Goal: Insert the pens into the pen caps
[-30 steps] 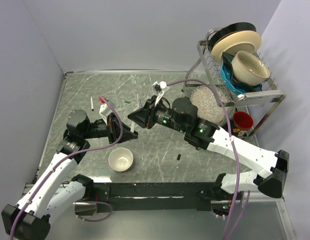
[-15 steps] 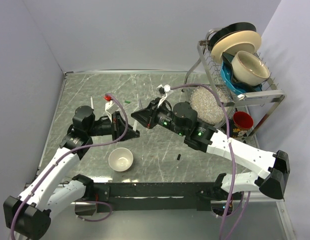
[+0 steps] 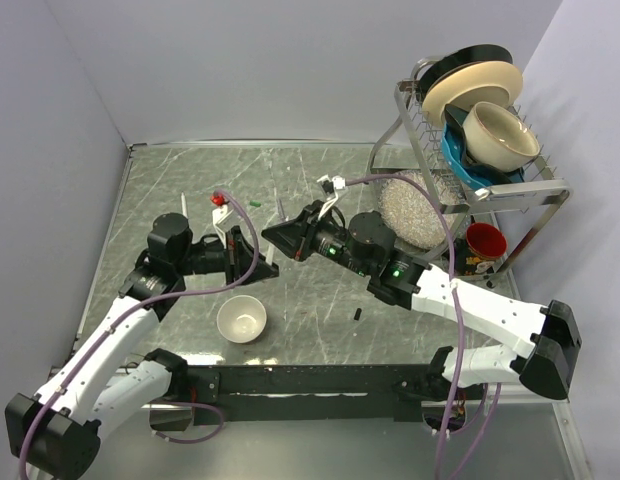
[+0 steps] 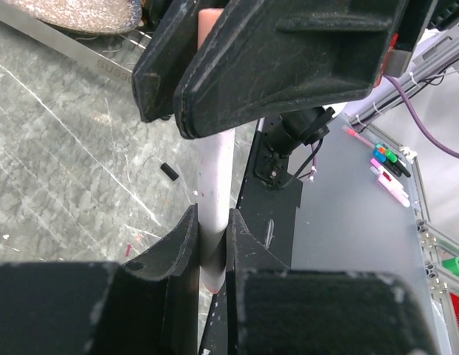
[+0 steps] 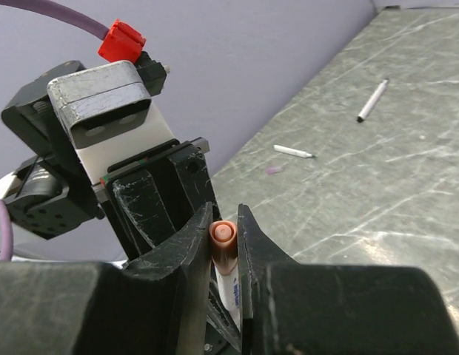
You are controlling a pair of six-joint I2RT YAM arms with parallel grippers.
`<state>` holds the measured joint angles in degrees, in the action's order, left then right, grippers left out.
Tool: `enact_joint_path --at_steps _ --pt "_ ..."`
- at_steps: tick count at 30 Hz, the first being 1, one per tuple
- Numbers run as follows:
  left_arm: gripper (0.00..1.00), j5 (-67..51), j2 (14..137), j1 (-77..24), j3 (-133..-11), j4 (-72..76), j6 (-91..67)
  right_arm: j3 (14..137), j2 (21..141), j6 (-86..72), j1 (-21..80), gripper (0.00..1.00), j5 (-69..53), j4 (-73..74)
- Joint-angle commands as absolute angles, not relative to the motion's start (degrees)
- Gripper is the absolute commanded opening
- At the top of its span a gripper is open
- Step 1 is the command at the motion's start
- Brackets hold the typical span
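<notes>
Capping one pen is judged to be the step in hand. The pen (image 4: pixel 217 170) runs up the middle of the left wrist view, clamped between the closed fingers of the left gripper (image 4: pixel 212 220) at the bottom centre. Its far end is met by the right gripper (image 5: pixel 223 225), whose fingers are closed on the orange-red cap (image 5: pixel 223 248). In the lower centre of the right wrist view, the cap is seen seated over the pen's end (how deeply cannot be told).

For a good seat, cap and pen should be held on one line and pushed straight together, with neither grip loosened until the cap is home.

A second pen (image 5: pixel 372 100) and a third pen (image 5: pixel 293 151) are seen lying on the table (image 5: pixel 407 185) at the upper right, well apart from both grippers. A black cap (image 3: pixel 357 314) is seen at the lower centre of the top view.
</notes>
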<state>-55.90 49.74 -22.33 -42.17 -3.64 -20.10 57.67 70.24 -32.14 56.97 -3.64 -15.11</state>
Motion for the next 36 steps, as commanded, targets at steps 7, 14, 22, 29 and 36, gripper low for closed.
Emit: enact_joint_path --at_steps 7,14,22,29,36 --pt "0.01 -44.4 47.4 -21.1 -45.4 5.1 -16.2 54.0 74.0 -34.8 60.6 0.0 -21.4 -1.7" --pt "0.01 -40.1 46.8 -21.1 -46.1 3.1 -14.4 57.9 76.6 -33.4 63.6 0.0 -17.8 10.3" --pt "0.01 -37.4 47.0 -21.1 -47.6 1.7 -12.9 58.3 77.6 -34.6 66.1 0.0 -18.2 12.1" --pt "0.01 -42.6 47.3 -21.0 -48.4 4.5 -15.9 55.0 77.1 -32.9 67.3 0.0 -23.4 5.4" --pt "0.01 -40.9 47.3 -21.0 -52.1 -2.0 -13.4 54.7 76.9 -31.8 67.9 0.0 -16.4 13.0"
